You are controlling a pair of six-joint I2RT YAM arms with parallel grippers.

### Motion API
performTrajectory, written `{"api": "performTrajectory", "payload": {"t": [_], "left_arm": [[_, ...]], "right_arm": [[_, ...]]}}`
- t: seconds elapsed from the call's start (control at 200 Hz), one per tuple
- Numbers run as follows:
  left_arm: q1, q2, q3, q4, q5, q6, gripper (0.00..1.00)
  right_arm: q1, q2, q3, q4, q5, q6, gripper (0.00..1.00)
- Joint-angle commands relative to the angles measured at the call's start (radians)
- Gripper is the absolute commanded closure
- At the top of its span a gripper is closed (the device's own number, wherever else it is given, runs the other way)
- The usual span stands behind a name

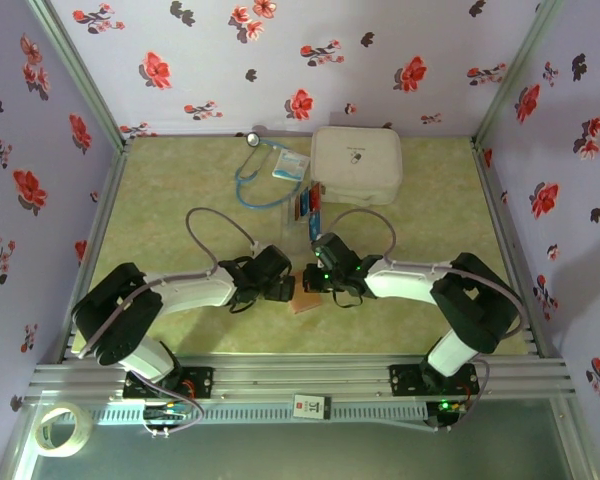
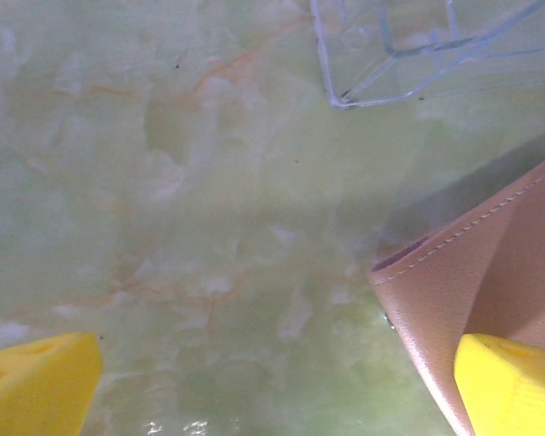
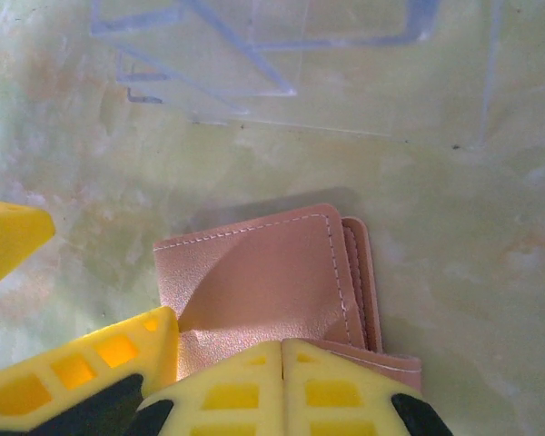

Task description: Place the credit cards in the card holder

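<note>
Right tool (image 3: 282,377) sits closed over the edge of the card holder (image 3: 254,277), left tool (image 2: 272,391) gapes wide; any nudge could skid it across the surface (image 3: 472,272)

A white case (image 1: 356,165) sits at the far side of the green table (image 1: 180,190). Left of it lies a blue stethoscope (image 1: 240,178), with a white-and-blue packet (image 1: 290,167) seemingly resting on its tubing. A clear tray (image 2: 391,54) stands nearer.

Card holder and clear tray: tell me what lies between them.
Bare green tabletop separates the card holder from the clear tray, as the right wrist view shows.
</note>
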Motion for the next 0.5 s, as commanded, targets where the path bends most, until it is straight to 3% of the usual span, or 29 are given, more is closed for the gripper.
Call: {"api": "performTrajectory", "payload": {"t": [0.0,0.495], "left_arm": [[0.010,0.000,-0.014,-0.053,-0.026,0.014,0.00],[0.002,0.063,-0.015,-0.033,-0.008,0.020,0.00]], "right_arm": [[0.010,-0.014,-0.024,-0.066,0.003,0.021,1.00],[0.068,-0.011,0.023,-0.135,0.068,-0.008,1.00]]}}
